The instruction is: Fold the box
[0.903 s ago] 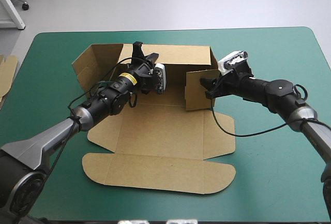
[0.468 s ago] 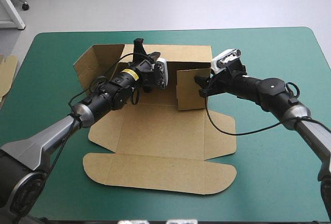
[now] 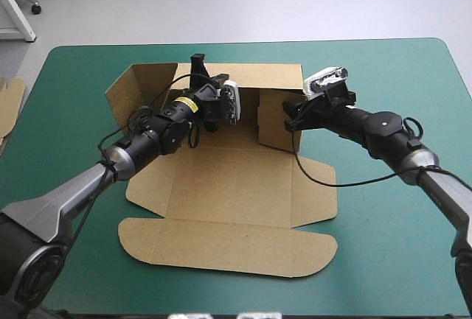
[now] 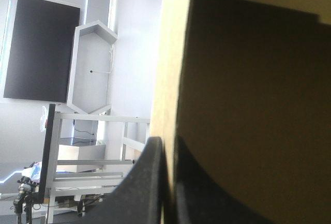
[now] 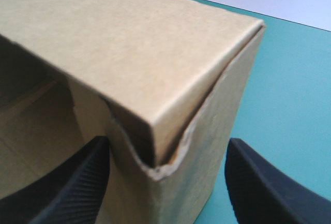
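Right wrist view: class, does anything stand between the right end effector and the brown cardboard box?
Nothing visible does. A raised corner of the brown cardboard box already sits directly between the open black fingers of the right end effector.

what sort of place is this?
Probably a robotics lab bench: teal-green covered table, half-folded brown box, left hand shut on its back wall, right hand open at a corner.

One brown cardboard box sheet (image 3: 221, 186), walls partly raised, lies on the one teal-green covered surface (image 3: 383, 260). Two hands with black fin-shaped fingers are at it, the left hand (image 3: 200, 68) and the right hand (image 3: 289, 114). One strip of brown board (image 3: 9, 105) shows at the surface's left edge.
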Tool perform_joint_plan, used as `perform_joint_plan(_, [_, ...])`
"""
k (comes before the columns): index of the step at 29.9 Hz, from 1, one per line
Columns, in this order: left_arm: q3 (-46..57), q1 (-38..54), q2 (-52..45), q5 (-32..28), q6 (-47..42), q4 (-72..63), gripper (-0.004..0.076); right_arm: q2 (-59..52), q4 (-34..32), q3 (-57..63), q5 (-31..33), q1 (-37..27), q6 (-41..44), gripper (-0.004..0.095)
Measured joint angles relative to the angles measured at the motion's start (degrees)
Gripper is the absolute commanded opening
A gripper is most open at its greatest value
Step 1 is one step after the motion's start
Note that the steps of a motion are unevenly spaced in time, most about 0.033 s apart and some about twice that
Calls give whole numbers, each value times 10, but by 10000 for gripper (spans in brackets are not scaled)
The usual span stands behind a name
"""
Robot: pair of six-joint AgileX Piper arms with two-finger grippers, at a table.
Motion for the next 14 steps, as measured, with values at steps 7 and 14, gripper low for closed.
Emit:
perform_joint_plan(7, [-23,-1,16,15,7,-29,-15,10,0,-1,-16,0,29,560])
perform_joint_plan(14, [-55,-6,32,40,9,-35,-15,28,2,-20,-21,0,55,495])
